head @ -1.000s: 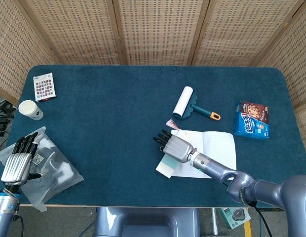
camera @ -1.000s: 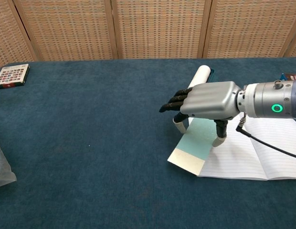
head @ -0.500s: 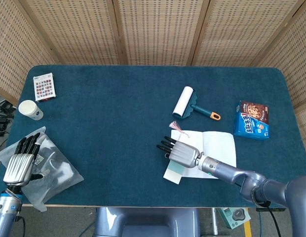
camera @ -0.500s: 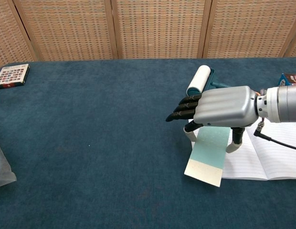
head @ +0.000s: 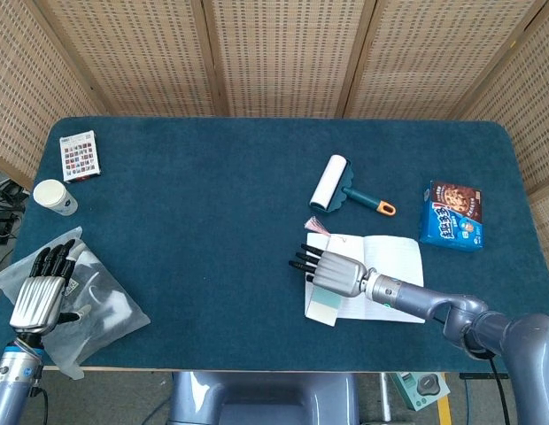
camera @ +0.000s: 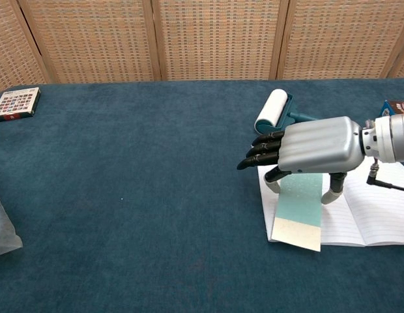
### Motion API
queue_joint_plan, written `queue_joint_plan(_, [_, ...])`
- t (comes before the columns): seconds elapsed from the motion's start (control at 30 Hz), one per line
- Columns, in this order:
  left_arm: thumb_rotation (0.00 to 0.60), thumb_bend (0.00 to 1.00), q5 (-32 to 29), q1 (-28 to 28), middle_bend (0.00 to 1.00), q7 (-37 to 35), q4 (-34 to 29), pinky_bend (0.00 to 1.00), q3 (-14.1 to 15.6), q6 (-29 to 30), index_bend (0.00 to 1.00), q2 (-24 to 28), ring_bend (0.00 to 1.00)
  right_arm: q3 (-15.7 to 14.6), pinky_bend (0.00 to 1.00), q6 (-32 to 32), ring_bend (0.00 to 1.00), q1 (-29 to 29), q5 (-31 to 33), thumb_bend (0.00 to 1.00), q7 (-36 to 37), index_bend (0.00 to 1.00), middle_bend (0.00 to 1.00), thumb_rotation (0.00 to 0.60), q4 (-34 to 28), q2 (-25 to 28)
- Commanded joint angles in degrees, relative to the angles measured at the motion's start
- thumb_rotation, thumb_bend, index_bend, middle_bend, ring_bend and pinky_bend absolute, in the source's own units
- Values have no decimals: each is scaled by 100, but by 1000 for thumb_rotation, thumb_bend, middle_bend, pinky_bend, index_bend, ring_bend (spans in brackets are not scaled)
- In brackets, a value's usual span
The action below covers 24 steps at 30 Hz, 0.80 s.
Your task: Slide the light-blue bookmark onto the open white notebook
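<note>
Your right hand (camera: 313,147) sits palm-down over the light-blue bookmark (camera: 297,210), thumb and a finger gripping it by its long edges, I'd guess so it drags flat. It's mostly on the open white notebook (head: 388,273), near end overhanging the table (head: 212,230). Only the head view shows your left hand (head: 40,292), fingers apart, holding nothing.

We count one each around the notebook (head: 381,274): bookmark (head: 326,304), lint roller (head: 331,183), cookie box (head: 453,215), paper cup (head: 55,197), card box (head: 80,156), plastic bag (head: 93,297). Two hands: right (head: 332,271), left (head: 40,295).
</note>
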Motion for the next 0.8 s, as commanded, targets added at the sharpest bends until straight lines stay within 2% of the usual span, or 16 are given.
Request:
queue_joint_plan(0.03, [600, 119, -12, -8, 0, 18, 7, 0, 8, -27, 0, -14, 0, -118, 71, 71, 0, 16, -119, 196, 175, 557, 64, 600, 293, -68])
queue_joint_plan(0.33, [600, 118, -75, -34, 0, 9, 39, 0, -3, -105, 0, -40, 0, -270, 65, 121, 0, 12, -197, 196, 518, 556, 64, 600, 839, -222])
queue_joint_plan(0.8, [600, 119, -120, -51, 0, -2, 81, 0, -6, -152, 0, -54, 0, -460, 63, 279, 0, 122, -376, 203, 857, 562, 65, 600, 1063, -233])
